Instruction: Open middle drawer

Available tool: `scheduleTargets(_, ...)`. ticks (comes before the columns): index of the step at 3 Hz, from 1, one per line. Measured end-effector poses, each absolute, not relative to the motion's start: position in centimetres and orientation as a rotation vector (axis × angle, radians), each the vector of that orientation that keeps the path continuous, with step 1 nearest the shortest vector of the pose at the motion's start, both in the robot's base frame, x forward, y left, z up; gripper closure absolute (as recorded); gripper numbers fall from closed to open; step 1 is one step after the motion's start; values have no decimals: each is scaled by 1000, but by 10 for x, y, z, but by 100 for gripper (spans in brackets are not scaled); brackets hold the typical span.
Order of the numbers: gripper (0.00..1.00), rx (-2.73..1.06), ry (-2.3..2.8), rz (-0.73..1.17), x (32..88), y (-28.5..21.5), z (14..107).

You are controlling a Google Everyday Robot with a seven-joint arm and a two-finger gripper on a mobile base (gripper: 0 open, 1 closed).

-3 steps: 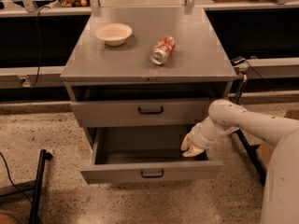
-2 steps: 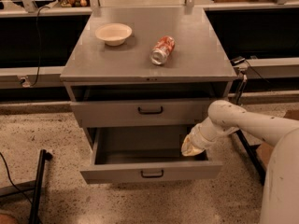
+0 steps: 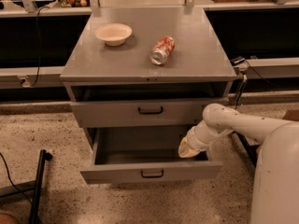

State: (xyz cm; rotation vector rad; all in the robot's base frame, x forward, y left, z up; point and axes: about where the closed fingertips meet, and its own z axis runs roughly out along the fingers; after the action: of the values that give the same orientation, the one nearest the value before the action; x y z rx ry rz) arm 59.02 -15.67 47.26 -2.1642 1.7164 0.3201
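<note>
The middle drawer [image 3: 152, 173] is a grey metal drawer with a small black bar handle. It stands pulled well out of the cabinet, and its inside looks empty. My gripper [image 3: 188, 149] hangs at the end of the white arm, low inside the drawer's right side, just behind the front panel. The taller-fronted top drawer [image 3: 150, 111] above it sits nearly shut.
A cream bowl [image 3: 113, 33] and a tipped orange can [image 3: 162, 50] lie on the cabinet top [image 3: 196, 64]. A black pole [image 3: 37, 185] leans on the speckled floor at the left. Cables hang by the cabinet's right side [image 3: 240, 85]. Dark counters run behind.
My gripper has eased slightly down and left inside the drawer. The drawer is out as far as before.
</note>
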Motion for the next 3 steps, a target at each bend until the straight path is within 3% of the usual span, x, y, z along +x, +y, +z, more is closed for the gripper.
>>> scheduleTargets(3, 100, -2112, 1761, 275, 614, -149, 433)
